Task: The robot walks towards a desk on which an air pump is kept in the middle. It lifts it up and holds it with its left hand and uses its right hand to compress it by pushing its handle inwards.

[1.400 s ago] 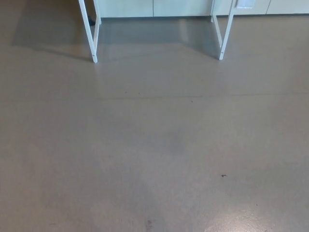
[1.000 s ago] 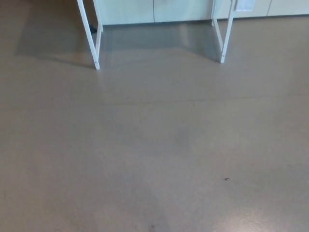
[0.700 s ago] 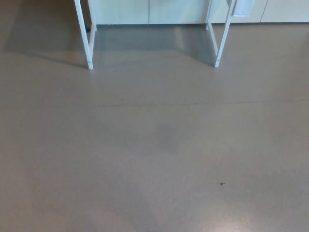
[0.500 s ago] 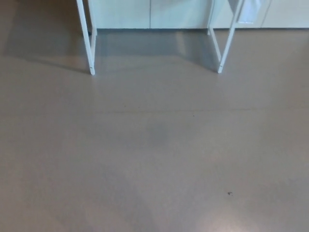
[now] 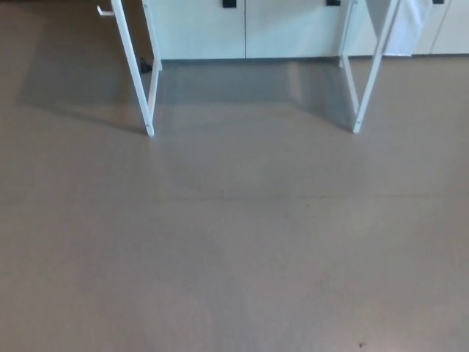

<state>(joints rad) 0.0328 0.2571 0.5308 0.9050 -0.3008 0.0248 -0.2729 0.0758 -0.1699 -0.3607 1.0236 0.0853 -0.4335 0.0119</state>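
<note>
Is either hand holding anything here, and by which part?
Cannot be told: neither hand is in view. Bare floor, white desk legs and pale cabinets show; no pump visible.

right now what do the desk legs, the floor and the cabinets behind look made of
Desk legs: thin, straight, white, probably painted metal. Floor: grey-brown with a soft sheen and a faint seam line, likely sealed concrete or vinyl. Cabinets: flat pale panels with small dark handles, probably laminate or painted board.

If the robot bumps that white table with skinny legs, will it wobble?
Probably a little: the desk legs look thin and slanted, so it may be light. It may also slide, since the floor looks smooth. Its top is out of view.
</note>
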